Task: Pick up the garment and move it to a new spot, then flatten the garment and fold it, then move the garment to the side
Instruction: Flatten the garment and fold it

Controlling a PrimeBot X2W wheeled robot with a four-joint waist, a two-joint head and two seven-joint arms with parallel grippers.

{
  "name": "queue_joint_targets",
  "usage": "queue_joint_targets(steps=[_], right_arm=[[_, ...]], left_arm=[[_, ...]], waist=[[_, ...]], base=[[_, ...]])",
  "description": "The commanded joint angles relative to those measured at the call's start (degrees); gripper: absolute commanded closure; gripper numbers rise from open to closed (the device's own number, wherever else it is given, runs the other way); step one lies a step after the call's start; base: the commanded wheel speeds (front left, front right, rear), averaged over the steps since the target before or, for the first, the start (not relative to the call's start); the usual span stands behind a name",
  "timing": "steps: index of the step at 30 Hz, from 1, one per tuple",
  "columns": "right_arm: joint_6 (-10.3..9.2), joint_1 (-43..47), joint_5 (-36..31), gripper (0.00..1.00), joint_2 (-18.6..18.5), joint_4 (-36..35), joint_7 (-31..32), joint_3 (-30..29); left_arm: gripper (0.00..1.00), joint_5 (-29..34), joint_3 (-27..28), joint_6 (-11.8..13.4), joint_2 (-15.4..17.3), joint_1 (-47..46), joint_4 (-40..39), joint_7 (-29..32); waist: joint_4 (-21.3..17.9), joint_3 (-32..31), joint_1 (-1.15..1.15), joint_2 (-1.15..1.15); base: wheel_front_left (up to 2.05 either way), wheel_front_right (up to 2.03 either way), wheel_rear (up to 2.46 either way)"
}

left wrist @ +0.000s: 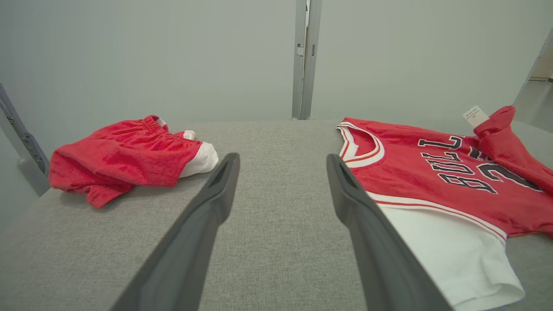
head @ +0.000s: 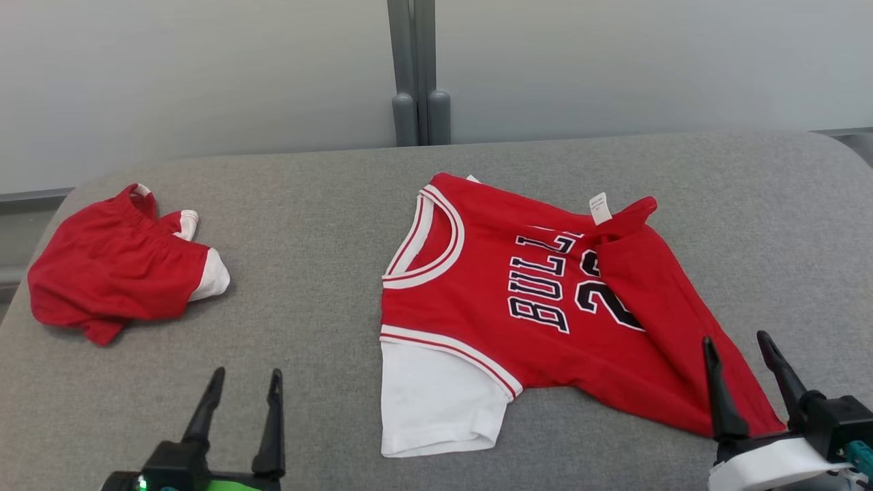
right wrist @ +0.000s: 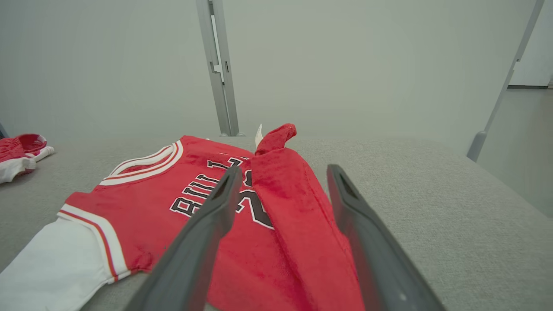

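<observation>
Hovering with fingers spread and empty, the right end effector (head: pixel 736 337) sits at the near right corner of a red Bulls jersey (head: pixel 518 293), with a folded-over flap of red cloth between its fingers. The left end effector (head: pixel 247 374) is also released, over bare grey worktop (head: pixel 327 225). The jersey lies mid-worktop, rumpled; red shorts (head: pixel 116 273) lie well apart, at the left.
</observation>
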Motion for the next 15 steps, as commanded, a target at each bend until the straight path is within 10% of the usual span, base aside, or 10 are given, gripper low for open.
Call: queue_joint_targets(steps=[1,15], right_arm=[[-0.1,-1.16,0.14,0.0,-0.96,0.75,-0.2,-0.43],[-0.1,-13.02,0.91,0.0,-6.43,22.1,-0.18,-1.21]], left_arm=[[0.0,-0.47,-1.39,-0.19,0.6,-0.04,0.98,-0.02],[0.0,-3.95,-18.11,-0.2,1.48,-7.46,14.2,-0.02]], waist=[[-0.43,0.42,0.0,0.0],[-2.76,6.69,0.0,0.0]], base=[[0.0,0.0,0.0],[0.0,0.0,0.0]])
